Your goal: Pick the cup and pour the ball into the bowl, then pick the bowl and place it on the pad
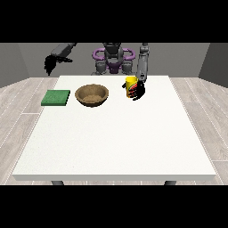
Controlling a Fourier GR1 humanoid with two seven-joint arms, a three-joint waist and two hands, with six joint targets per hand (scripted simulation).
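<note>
- Round brown wooden bowl [92, 95] is sitting upright on the table, serving as the landmark; nothing is showing inside its hollow.
- Yellow cylindrical cup [130, 86] with red marking is standing upright to the right of the bowl in the view; its contents cannot be made out.
- Flat green square pad [56, 97] is lying to the left of the bowl, nothing resting on it.
- Hand at the view's right [138, 91] is wrapping its black fingers round the cup, the forearm descending steeply from above.
- Hand at the view's left [50, 64] is hanging raised off the table, beyond the pad; its finger posture cannot be told.
- Large white table [116, 142] is bearing all three items; pale wood-plank floor [18, 116] and grey walls [18, 62] are surrounding it.
</note>
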